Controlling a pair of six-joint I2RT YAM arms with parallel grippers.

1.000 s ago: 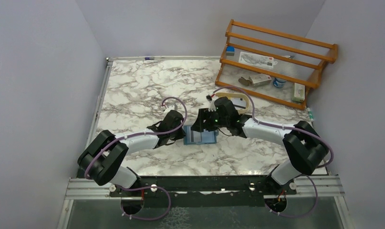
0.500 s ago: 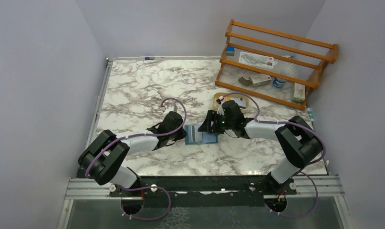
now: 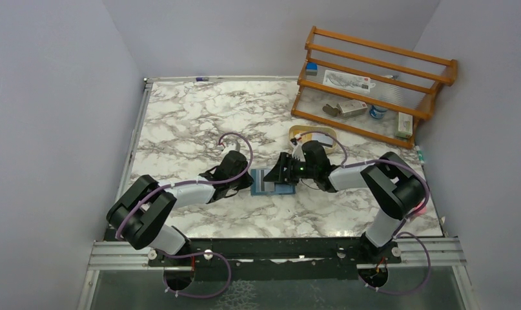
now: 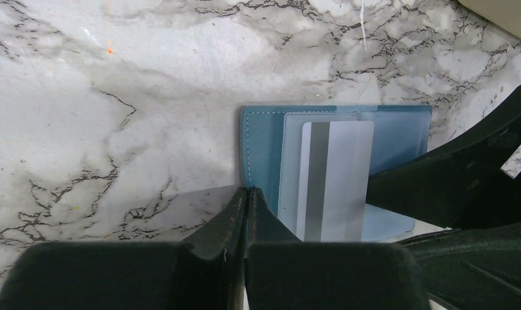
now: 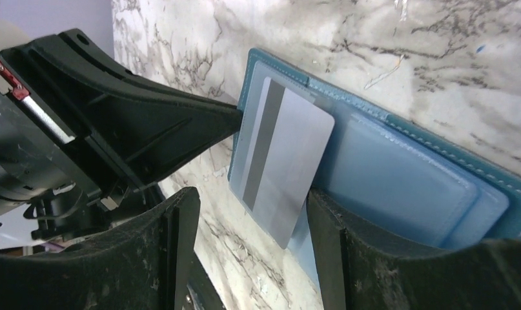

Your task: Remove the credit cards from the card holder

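The teal card holder [image 3: 271, 183] lies open on the marble table, its paler blue inside up [image 5: 399, 174]. A whitish credit card [image 4: 338, 174] with a grey stripe lies on its left half. My left gripper [image 4: 247, 192] is shut, with its tips pressed on the holder's left border [image 4: 261, 145]. My right gripper [image 5: 251, 206] is open and low over the holder. The card's free end lies between its fingers, and one finger [image 5: 322, 213] is against the card's edge.
A tan oval tray [image 3: 312, 134] sits just behind the right wrist. A wooden rack [image 3: 374, 84] holding small items stands at the back right. Both arms [image 3: 186, 190] [image 3: 354, 175] meet at the table's middle, tips almost touching.
My right gripper has come down from above the holder to straddle the card's end, uncovering the tray behind. The left gripper has stayed put on the holder's edge.
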